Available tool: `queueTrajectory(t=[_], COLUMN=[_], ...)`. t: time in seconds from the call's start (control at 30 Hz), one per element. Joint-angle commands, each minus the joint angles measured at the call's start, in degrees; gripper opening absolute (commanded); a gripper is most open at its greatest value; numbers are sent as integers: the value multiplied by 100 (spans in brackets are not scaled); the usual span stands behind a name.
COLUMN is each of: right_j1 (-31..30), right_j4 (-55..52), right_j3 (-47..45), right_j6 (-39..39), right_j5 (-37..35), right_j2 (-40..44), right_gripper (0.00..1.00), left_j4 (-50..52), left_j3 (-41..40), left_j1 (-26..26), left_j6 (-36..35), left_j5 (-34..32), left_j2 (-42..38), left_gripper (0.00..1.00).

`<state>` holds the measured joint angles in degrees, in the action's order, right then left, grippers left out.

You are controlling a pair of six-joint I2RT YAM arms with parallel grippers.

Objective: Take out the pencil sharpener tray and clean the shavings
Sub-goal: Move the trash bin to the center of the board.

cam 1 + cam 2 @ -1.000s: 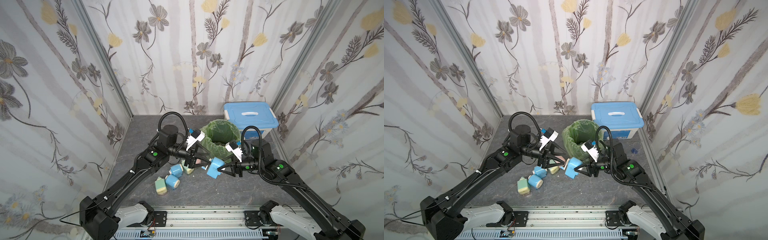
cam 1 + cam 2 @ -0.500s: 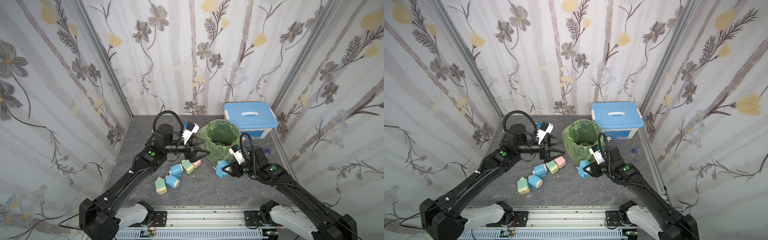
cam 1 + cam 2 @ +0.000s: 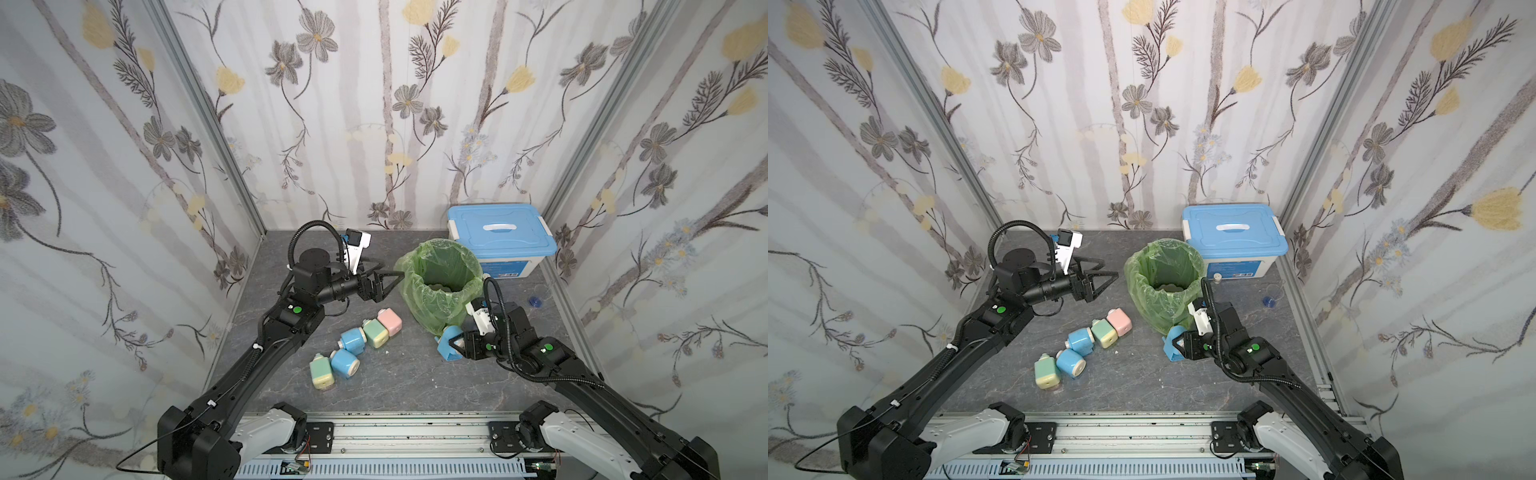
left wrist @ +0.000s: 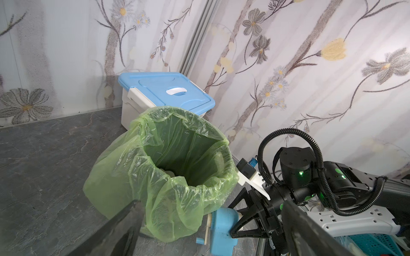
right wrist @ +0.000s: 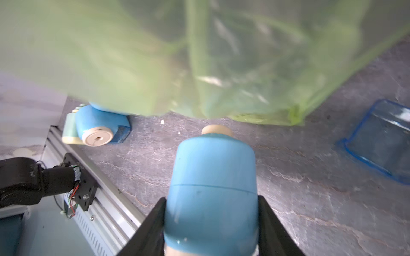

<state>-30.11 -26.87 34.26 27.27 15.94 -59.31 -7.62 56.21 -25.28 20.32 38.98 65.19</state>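
The right gripper (image 5: 210, 199) is clamped on a blue pencil sharpener (image 3: 445, 348), low over the table (image 3: 395, 386) at the 6 o'clock foot of the green-bagged bin (image 3: 419, 309); the left gripper (image 3: 392, 269) stands wide apart and empty at the bin's 9 o'clock. A clear blue tray (image 5: 381, 141) lies loose on the table in the right wrist view; I cannot place it in the top views, nor tell whether the held sharpener has its own drawer in.

I judge 3 risks. The sharpener sits so near the bag's hanging hem that a lift could snag the plastic and tip the bin; the shavings (image 5: 162, 121), a few whitish flecks near that hem, could be scattered by a low sweep; 5 more sharpeners (image 3: 353, 345) crowd the bin's 8 o'clock, so a careless left reach could knock them.
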Motion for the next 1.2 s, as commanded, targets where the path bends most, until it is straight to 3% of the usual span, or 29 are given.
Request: queueTrajectory(t=[0.0, 0.27, 0.43, 0.6, 0.83, 1.17], right_j1=[-179, -160, 334, 539, 593, 397], right_j4=[-77, -319, -49, 379, 1242, 2418], right_j3=[24, -31, -12, 291, 614, 609], right_j6=[676, 1308, 993, 570, -98, -1004], right_j5=[-782, -2556, -2706, -3171, -3414, -2689], right_j2=[121, 795, 883, 453, -314, -951], right_gripper=[36, 36, 37, 38, 38, 38], left_j4=[-456, -673, -649, -654, -653, -644], left_j3=[-45, -110, -142, -128, -155, -180], left_j1=[62, 146, 156, 155, 155, 156], left_j6=[262, 414, 407, 412, 400, 383], left_j5=[-172, -106, -111, -86, -84, -66], left_j2=[-33, -63, -120, -100, -125, -146], left_gripper=[100, 100, 100, 100, 100, 100])
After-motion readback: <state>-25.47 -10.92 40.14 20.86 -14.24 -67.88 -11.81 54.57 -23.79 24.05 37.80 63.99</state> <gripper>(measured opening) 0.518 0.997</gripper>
